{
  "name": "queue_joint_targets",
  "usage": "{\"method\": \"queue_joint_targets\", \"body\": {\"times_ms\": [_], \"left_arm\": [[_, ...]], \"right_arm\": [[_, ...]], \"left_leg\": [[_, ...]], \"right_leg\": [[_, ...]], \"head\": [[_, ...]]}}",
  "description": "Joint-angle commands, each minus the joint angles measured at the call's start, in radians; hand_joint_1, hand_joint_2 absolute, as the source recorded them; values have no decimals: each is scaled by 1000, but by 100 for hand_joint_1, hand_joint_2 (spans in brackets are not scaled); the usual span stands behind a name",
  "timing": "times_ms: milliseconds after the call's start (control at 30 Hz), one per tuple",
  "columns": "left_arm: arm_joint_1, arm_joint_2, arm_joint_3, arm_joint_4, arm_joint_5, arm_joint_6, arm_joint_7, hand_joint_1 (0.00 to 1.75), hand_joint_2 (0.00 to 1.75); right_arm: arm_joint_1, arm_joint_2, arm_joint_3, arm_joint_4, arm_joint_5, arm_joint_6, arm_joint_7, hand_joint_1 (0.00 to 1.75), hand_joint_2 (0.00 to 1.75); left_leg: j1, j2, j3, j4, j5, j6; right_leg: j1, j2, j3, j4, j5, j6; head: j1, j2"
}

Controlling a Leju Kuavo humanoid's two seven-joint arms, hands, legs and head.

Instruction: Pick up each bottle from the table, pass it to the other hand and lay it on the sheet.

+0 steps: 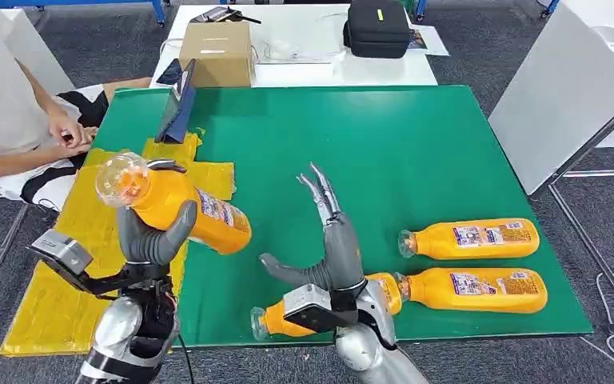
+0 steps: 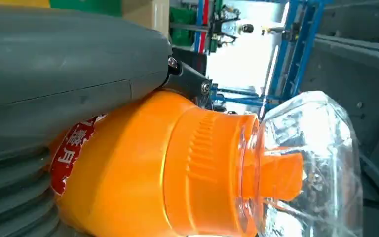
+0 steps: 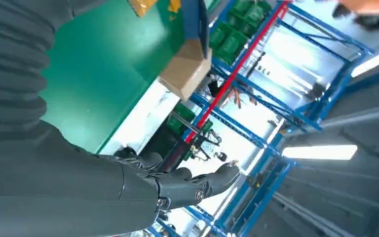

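Sheet [image 1: 64, 296] left on the table [image 1: 416, 144]; three bottles [image 1: 472, 238] front right; box [image 1: 216, 52] behind.

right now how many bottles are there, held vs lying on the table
orange plastic bottle held in the left hand: 1
orange plastic bottles lying on the green table: 3
total: 4

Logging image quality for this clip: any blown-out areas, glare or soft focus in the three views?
Head view: evenly lit and sharp, soft shadows under the left hand. Left wrist view: bright washout behind the held bottle, glare on its clear cap. Right wrist view: overexposed background and ceiling light, soft beyond the right hand.
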Motion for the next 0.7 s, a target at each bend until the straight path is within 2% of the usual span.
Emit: {"method": "queue_joint_targets", "body": {"times_ms": [33, 67, 100, 133, 167, 267, 400, 533, 600, 700], "left_arm": [[-31, 35, 34, 29, -395, 268, -88, 175, 175], [-44, 38, 26, 53, -601, 371, -73, 175, 175], [-55, 39, 16, 71, -740, 414, -28, 175, 175], [-72, 50, 11, 114, -992, 434, 68, 175, 175], [-95, 71, 3, 174, -1236, 416, 165, 175, 175], [-170, 157, -84, 381, -1610, 358, 374, 175, 175], [-217, 214, -139, 660, -1748, 365, 462, 175, 175], [-225, 209, -145, 703, -1748, 399, 468, 175, 175], [-226, 214, -142, 756, -1742, 309, 474, 175, 175], [-241, 198, -134, 867, -1716, 320, 468, 175, 175]], "right_arm": [[22, -51, -8, -148, -2, -9, -12, 0, 175], [24, -57, -7, -169, 2, -15, -15, 0, 175], [28, -63, -7, -188, 4, -18, -16, 0, 175], [32, -74, -8, -214, 13, -20, -15, 0, 175], [35, -90, -8, -243, 23, -12, -8, 0, 175], [29, -138, -4, -329, 20, 80, 23, 0, 175], [14, -173, -8, -383, 3, 170, 32, 0, 175], [17, -172, -12, -383, 2, 175, 32, 0, 175], [4, -193, -3, -382, 30, 194, 39, 0, 175], [8, -206, -9, -383, 55, 196, 56, 0, 175]], "left_leg": [[0, 0, 3, 0, -1, 0], [0, -1, 2, 0, -1, 0], [0, -1, 3, -1, -1, 0], [0, -1, 2, -1, 0, 0], [0, -3, 4, -1, 0, 0], [0, -6, 7, -3, 1, 1], [-1, -1, 8, -4, 1, 0], [-1, 1, 6, -2, 0, 0], [0, 2, 5, -1, 0, 0], [0, 1, 8, -2, 0, 1]], "right_leg": [[1, -1, 4, -1, -1, -2], [0, -2, 2, -1, -1, -1], [1, -2, 4, -1, -1, -2], [0, -2, 2, 0, -1, -1], [1, -4, 5, -1, -2, -2], [1, -7, 8, -3, -1, -3], [0, -2, 7, -3, 0, -2], [0, 0, 4, -1, 1, -4], [1, 1, 3, -1, 2, -4], [1, 1, 7, -3, 1, -4]], "head": [[0, 0], [0, 0], [0, 0], [0, 0], [0, 0], [0, 0], [-1, 0], [0, 0], [-1, 0], [0, 0]]}}
